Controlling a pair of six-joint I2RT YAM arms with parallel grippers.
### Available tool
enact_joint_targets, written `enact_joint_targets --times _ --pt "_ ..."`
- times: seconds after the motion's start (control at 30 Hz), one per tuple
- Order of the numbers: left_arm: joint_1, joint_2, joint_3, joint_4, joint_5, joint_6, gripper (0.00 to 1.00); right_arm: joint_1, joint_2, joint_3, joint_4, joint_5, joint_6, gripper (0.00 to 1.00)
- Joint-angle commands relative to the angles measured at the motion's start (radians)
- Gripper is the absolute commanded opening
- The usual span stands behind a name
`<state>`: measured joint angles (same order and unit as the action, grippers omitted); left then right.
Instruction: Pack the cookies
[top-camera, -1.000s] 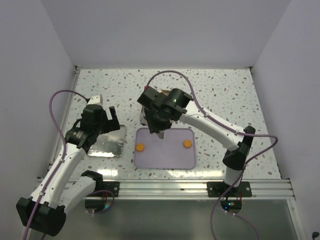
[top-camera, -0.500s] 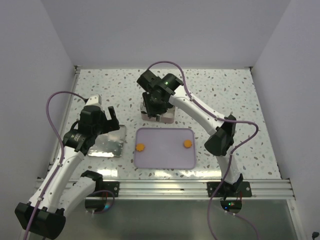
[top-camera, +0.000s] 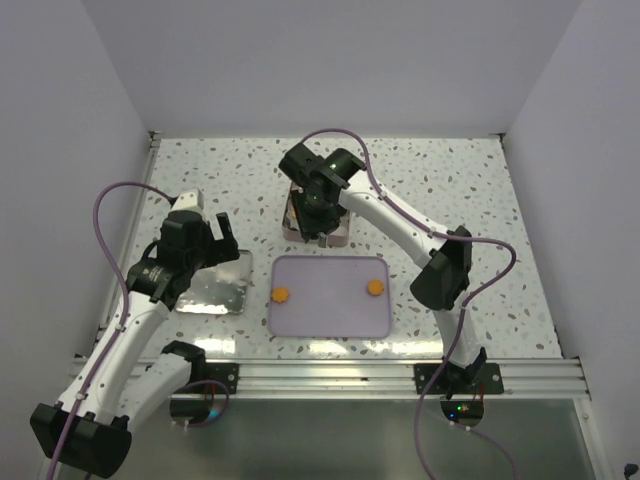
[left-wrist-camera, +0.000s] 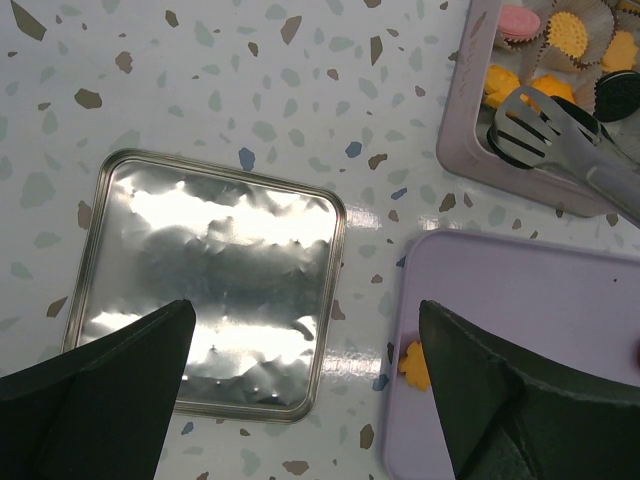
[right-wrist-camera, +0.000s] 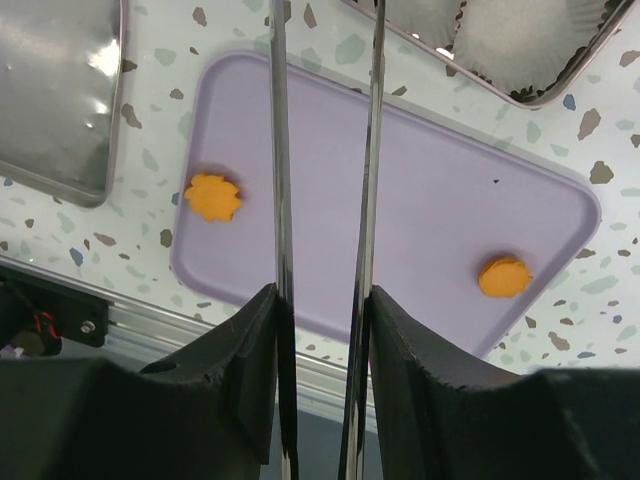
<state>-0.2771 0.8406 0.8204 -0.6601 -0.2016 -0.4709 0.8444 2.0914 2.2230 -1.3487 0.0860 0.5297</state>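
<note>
Since a second ago the right arm has swung off the far edge of the lavender tray (top-camera: 330, 318) and now reaches over the tin (top-camera: 339, 237) just beyond it. The left arm has barely stirred. From above, the right gripper (top-camera: 318, 212) hangs over the tin. The left gripper (top-camera: 207, 232) hovers over the metal lid (top-camera: 215, 290), which lies just left of the tray. Two orange cookies lie flat on the tray, one (top-camera: 281, 294) near its left edge and the other (top-camera: 374, 287) near its right edge, with bare lavender between them.

From the left wrist, the left fingers (left-wrist-camera: 100, 400) stand spread wide above the lid. Past the tray's far edge the tin holds more cookies in paper cups: a pink cookie (left-wrist-camera: 520, 20), several orange ones and a black cookie (left-wrist-camera: 625, 95). The slotted heads of the tongs (left-wrist-camera: 540, 125) sit close together over them.

From the right wrist, the right gripper is clamped on the tongs, whose two blades run side by side with a narrow gap. Both tray cookies look nearly round with scalloped rims, so I can tell no long axis. Each sits just inside the tray's rim.
</note>
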Motion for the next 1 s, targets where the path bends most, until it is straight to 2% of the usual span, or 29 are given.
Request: enact_joint_targets --times 0.0,0.97 --pt "0.004 0.000 0.002 0.030 -0.012 0.000 1.00 -0.013 -0.024 0.021 -0.122 -0.011 -0.027 0.39" --pt "0.003 -0.005 0.002 0.028 -0.005 0.000 1.00 -0.021 -0.019 0.082 -0.076 -0.034 -0.008 0.49"
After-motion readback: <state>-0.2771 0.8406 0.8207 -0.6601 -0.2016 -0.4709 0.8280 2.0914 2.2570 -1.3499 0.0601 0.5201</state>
